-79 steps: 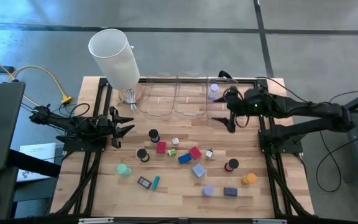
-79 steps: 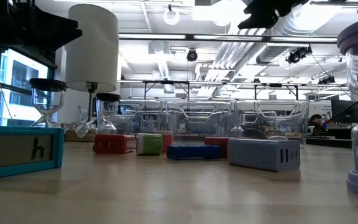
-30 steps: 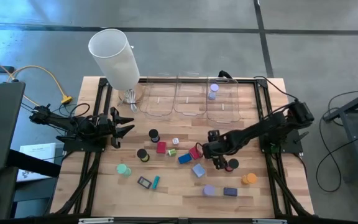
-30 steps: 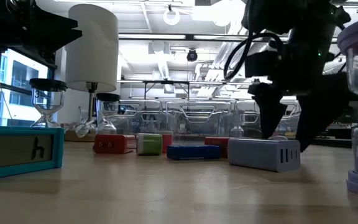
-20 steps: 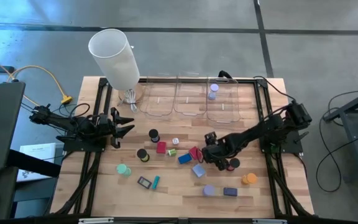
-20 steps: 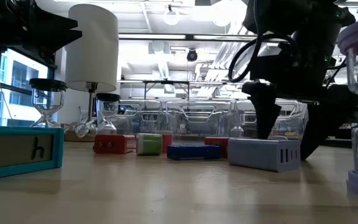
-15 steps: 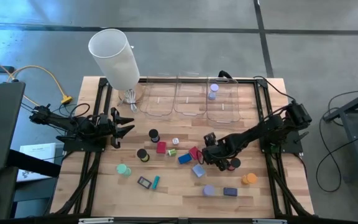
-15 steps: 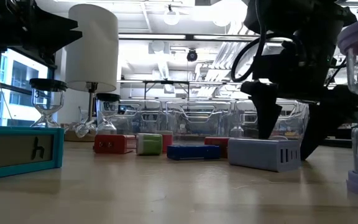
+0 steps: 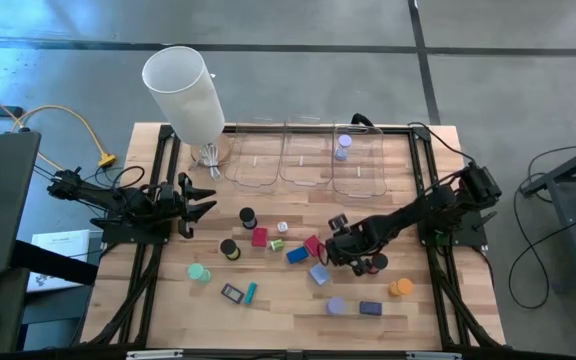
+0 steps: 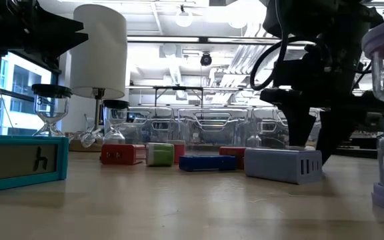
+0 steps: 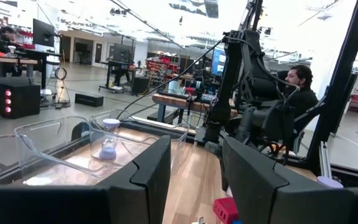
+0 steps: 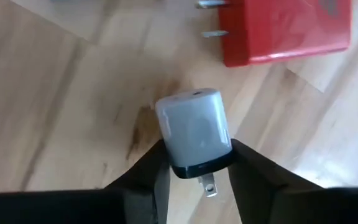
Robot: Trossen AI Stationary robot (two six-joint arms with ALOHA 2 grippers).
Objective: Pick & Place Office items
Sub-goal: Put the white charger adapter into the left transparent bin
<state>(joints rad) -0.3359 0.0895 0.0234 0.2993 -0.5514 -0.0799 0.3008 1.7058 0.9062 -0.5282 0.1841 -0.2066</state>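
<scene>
Little of the sorting looked done: of the three clear plastic bins (image 9: 300, 160) along the table's far edge, only the right-hand one held anything, a small lavender hourglass-shaped piece (image 9: 342, 147). The rest of the office items lay scattered across the wooden table (image 9: 438, 300), among them a red block (image 9: 259, 237), a blue block (image 9: 297, 255), a green sand timer and an orange sand timer. The right gripper (image 12: 196, 163) was down at mid-table, fingers clamped on a small pale grey plug adapter with metal prongs (image 12: 194, 130), just beside a red adapter (image 12: 284, 28). The left gripper (image 9: 196, 203) waited at the table's left edge, fingers partly apart, holding nothing. The legible writing included an "h" on a teal-framed piece (image 10: 22, 162).
</scene>
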